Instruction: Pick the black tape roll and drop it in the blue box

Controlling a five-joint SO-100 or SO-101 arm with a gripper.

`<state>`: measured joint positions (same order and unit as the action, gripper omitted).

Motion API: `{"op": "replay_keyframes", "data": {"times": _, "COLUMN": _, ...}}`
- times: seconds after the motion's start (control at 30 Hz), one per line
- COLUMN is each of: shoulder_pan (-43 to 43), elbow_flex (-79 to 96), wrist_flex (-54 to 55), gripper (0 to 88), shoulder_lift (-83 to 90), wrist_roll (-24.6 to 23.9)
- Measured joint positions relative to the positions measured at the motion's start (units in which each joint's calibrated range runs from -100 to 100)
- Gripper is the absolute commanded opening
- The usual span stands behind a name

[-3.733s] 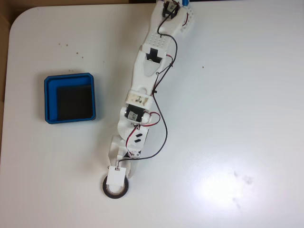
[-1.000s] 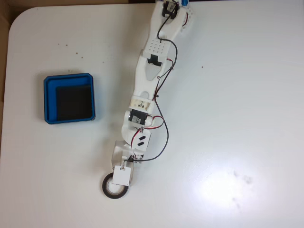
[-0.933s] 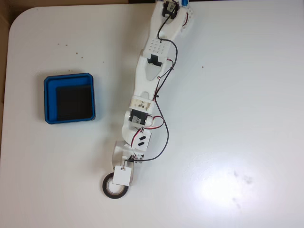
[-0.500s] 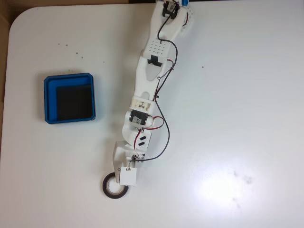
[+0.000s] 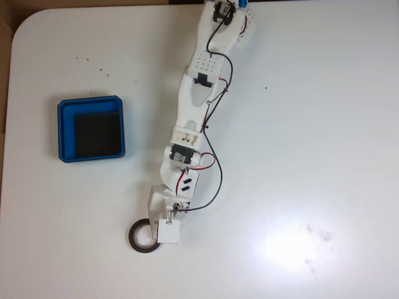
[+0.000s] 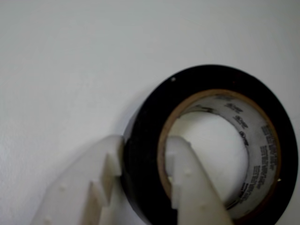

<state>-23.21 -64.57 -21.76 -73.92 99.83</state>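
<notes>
The black tape roll (image 5: 133,237) lies flat on the white table near the front edge, its right part covered by the wrist's white block. My gripper (image 5: 163,233) is at the roll. In the wrist view the roll (image 6: 206,77) shows its tan inner rim, and my gripper (image 6: 145,145) straddles its left wall. One white finger (image 6: 93,187) presses on the outside and the other finger (image 6: 192,187) sits inside the hole, so the gripper is shut on the wall. The blue box (image 5: 66,131) stands apart at the upper left, with nothing on its black floor.
The white arm (image 5: 193,118) with its black and red cables stretches from the table's far edge down to the roll. Small dark specks dot the table above the box. The table's rounded corner (image 5: 25,25) is at the upper left.
The wrist block has turned and settled over the roll's right side. Over the last half second the roll has slid a little left and up.
</notes>
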Motion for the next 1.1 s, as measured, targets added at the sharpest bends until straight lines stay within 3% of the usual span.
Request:
{"op": "replay_keyframes", "data": {"times": 0.7, "shoulder_pan": -0.2, "elbow_flex": 0.0, "wrist_flex": -0.25, "gripper": 0.5, "shoulder_lift": 0.0, "wrist_roll": -0.08}}
{"op": "replay_keyframes", "data": {"times": 1.0, "shoulder_pan": -0.2, "elbow_flex": 0.0, "wrist_flex": -19.95, "gripper": 0.5, "shoulder_lift": 8.47, "wrist_roll": -0.08}}
{"op": "replay_keyframes", "data": {"times": 1.1, "shoulder_pan": -0.2, "elbow_flex": 0.0, "wrist_flex": -25.04, "gripper": 0.5, "shoulder_lift": 12.02, "wrist_roll": -3.17}}
